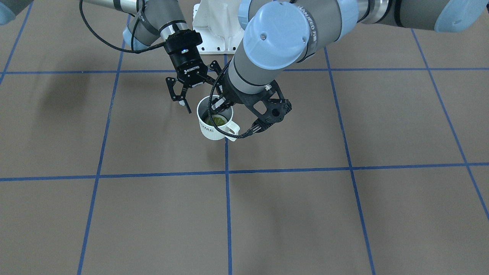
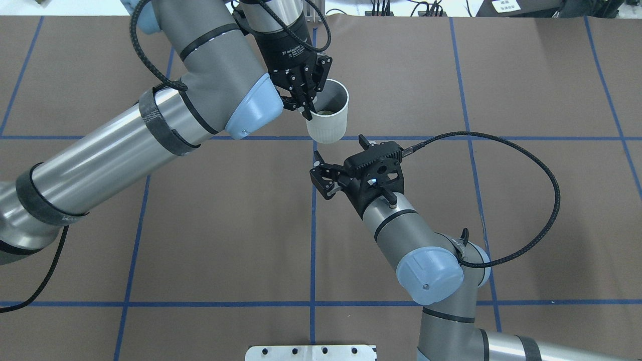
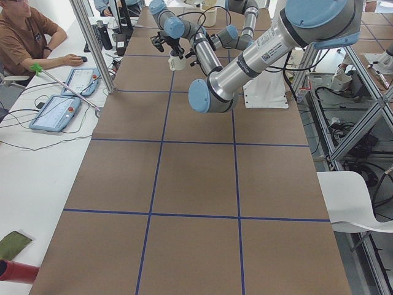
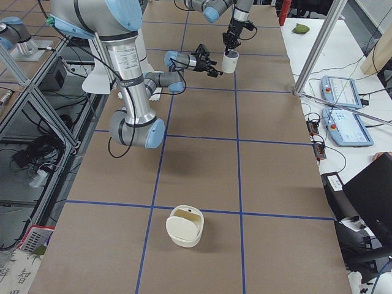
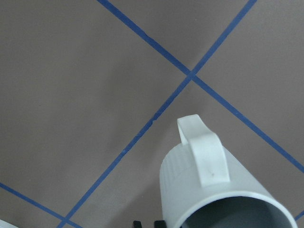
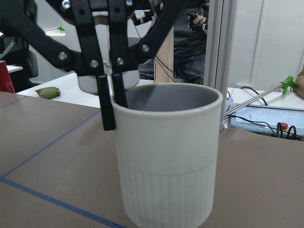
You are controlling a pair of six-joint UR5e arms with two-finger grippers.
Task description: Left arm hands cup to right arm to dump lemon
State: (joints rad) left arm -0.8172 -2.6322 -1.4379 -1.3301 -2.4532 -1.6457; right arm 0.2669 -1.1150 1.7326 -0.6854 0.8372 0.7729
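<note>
My left gripper (image 2: 307, 111) is shut on the rim of the cream-white cup (image 2: 328, 118) and holds it upright near the table's middle. One finger is inside the rim and one outside, as the right wrist view shows (image 6: 108, 102). The yellowish-green lemon (image 1: 216, 120) lies inside the cup (image 1: 212, 126). The cup's handle (image 5: 204, 152) points away from the robot. My right gripper (image 2: 340, 161) is open and empty, level with the cup on the robot's side, a short gap from it. It also shows in the front view (image 1: 201, 91). The cup fills the right wrist view (image 6: 167, 156).
A white round container (image 4: 185, 226) stands on the brown paper far toward the robot's right end. Blue tape lines (image 2: 313, 225) grid the table. An operator (image 3: 24, 37) and tablets (image 3: 52, 112) are at the side bench across the table from the robot.
</note>
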